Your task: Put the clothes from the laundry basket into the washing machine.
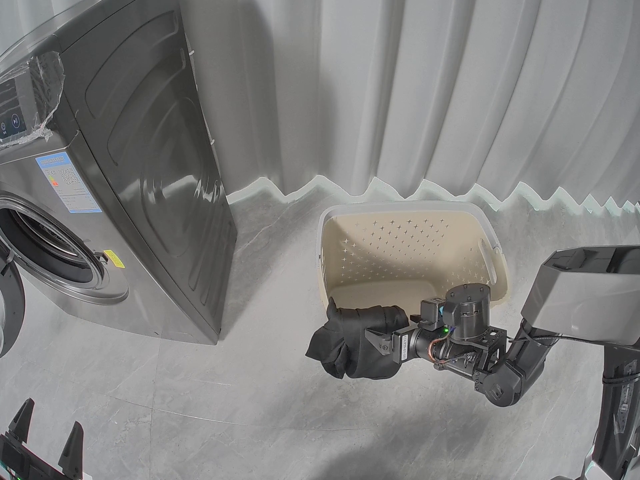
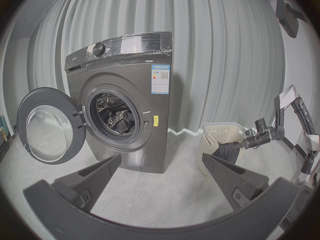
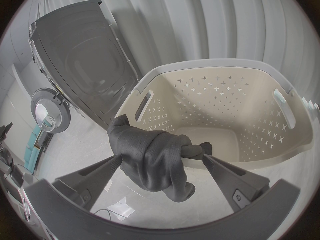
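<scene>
Cloth between right claw's open fingers at seven o'clock of basket (image 1: 407, 209), with washer (image 1: 133, 168) off toward ten o'clock.

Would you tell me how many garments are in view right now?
2. One dark garment hangs at the open right hand, over the basket's near rim; a dark clump lies in the washer drum, where more may be hidden.
</scene>
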